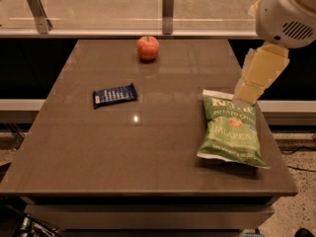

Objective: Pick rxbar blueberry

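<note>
The rxbar blueberry (pixel 114 95) is a small flat dark navy bar with white lettering. It lies flat on the brown table (pixel 148 152), left of the middle. My gripper (pixel 248 94) hangs from the white arm at the upper right, its cream tip just above the top edge of the green chip bag (pixel 230 130). It is far to the right of the bar and holds nothing that I can see.
A red apple (pixel 148 47) sits near the table's far edge. The green jalapeño chip bag lies at the right side. A glass rail with metal posts (pixel 168 4) runs behind the table. The floor drops away past the right edge.
</note>
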`<state>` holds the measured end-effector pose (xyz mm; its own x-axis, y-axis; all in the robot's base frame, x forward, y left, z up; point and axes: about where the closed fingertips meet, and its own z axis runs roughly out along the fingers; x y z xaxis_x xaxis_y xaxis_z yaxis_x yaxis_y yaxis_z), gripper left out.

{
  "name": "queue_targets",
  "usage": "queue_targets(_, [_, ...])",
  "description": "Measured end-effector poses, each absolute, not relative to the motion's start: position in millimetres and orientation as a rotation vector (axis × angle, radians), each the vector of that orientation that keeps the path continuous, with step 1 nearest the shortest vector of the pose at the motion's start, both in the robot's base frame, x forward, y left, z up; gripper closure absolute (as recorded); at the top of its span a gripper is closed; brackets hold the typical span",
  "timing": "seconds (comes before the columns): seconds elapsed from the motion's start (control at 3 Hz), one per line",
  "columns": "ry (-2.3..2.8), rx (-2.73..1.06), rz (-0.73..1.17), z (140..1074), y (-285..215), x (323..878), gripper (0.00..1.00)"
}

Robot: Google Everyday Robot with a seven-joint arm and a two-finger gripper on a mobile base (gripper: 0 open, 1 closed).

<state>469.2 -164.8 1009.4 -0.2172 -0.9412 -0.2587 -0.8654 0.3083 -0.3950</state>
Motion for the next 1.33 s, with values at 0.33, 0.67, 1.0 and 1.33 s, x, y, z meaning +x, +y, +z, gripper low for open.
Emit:
queue_targets(0.33, [2.124, -1.68, -0.224, 1002, -144, 488, 0.0])
queue_targets(0.67, [2.103, -1.772, -0.22, 992, -123, 508, 0.0])
queue_targets(1.0, [2.073, -1.858, -0.208, 983, -102, 524, 0.0])
queue_targets(1.33, [2.049, -1.931, -0.197, 969, -80, 537, 0.0])
